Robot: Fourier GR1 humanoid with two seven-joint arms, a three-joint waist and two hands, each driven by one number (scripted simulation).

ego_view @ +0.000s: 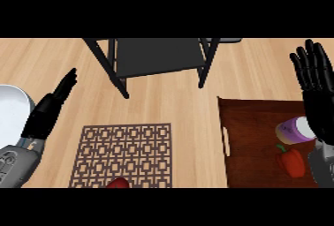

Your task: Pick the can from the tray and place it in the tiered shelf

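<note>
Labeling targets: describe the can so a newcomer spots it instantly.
Find the dark brown tray at the counter's right. The can lies near its right side, beside the right hand. It is purple with a white end, unlike the red pepper just below it.

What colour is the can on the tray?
Purple with a white top, seen in the head view: can.

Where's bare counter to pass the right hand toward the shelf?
Bare wood runs between the patterned mat and the tray, and from the tray's top edge up to the shelf. The tray's right side is crowded: can, red pepper, right hand above.
</note>
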